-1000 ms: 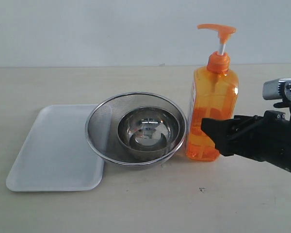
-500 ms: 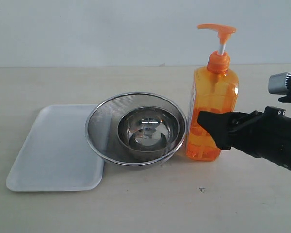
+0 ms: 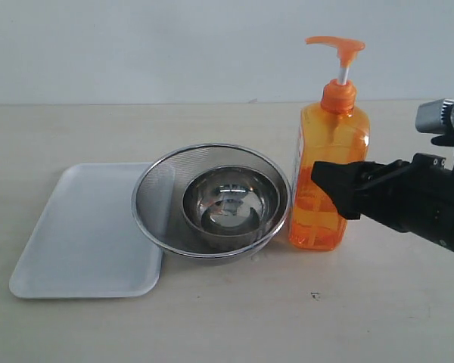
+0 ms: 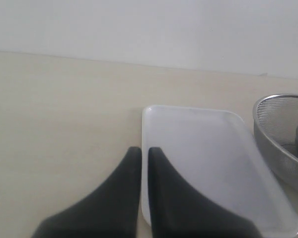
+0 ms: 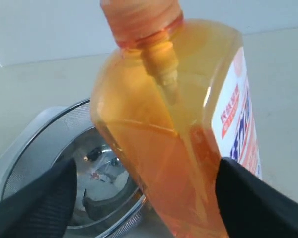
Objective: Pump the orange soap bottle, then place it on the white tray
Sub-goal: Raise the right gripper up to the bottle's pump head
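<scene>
1. Now find the tall translucent orange plastic soap bottle (image 3: 333,136) upright on the pale counter (image 3: 212,318), at 3 o'clock of the round steel mesh strainer (image 3: 155,197), just beside its rim.
2. Note the right pincer (image 3: 325,187) spread wide around the bottle's lower body, gripping nothing yet.
3. Expect moderate weight, probably from a well-filled body; expect thin walls to flex and smooth faces to slip.
4. Take hold firmly around the mid-body, below the shoulder, squeezing gently; keep off the white-and-red label (image 5: 238,124) if possible.
5. Press the orange pump head (image 3: 337,47) straight down, since such a tall shape looks tippy.
6. See the left pincer (image 4: 140,163) nearly closed and empty held high and short of the flat white rectangular tray (image 3: 83,234), at 9 o'clock of the strainer.
</scene>
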